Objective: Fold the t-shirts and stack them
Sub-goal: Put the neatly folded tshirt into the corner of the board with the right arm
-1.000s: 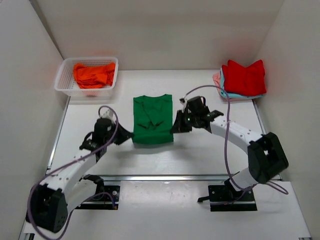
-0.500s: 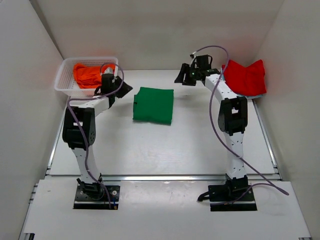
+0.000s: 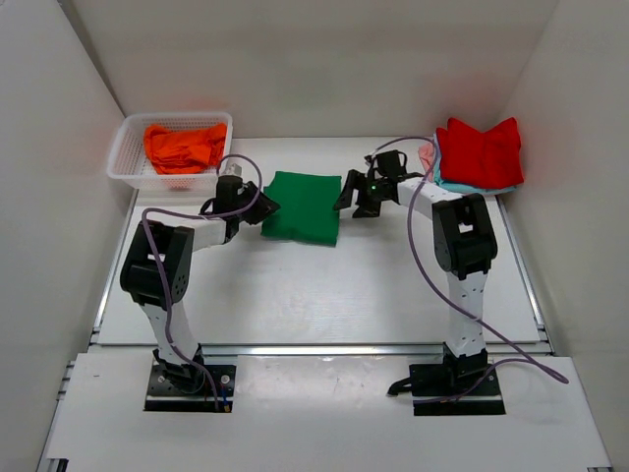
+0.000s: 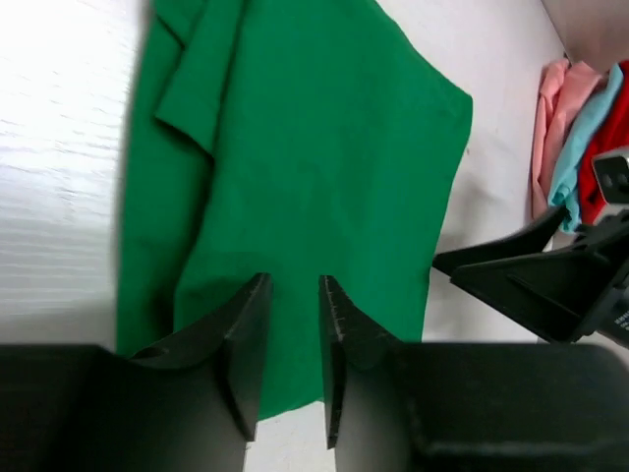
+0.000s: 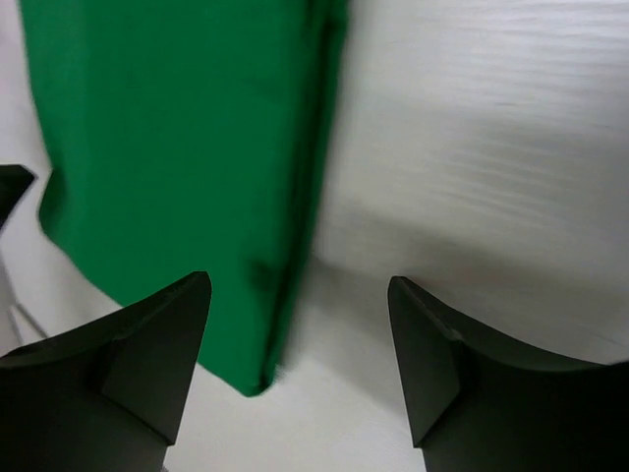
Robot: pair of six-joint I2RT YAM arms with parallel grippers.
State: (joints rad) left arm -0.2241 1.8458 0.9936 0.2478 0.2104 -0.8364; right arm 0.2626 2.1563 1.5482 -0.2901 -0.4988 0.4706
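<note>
A bright green t-shirt lies folded into a compact rectangle on the table, towards the back and near the middle. My left gripper is at its left edge, its jaws a little apart over the cloth and holding nothing. My right gripper is at the shirt's right edge, wide open, with the folded edge lying below, between its fingers. At the back right is a stack of folded t-shirts, red on top of light blue and pink.
A white mesh basket at the back left holds a crumpled orange t-shirt. White walls close in the table on the left, back and right. Both arm bases stand at the near edge.
The shirt was folded over away from me into a shorter rectangle. Both grippers, shut a second ago, have opened and let go, and now sit low beside the shirt's edges.
</note>
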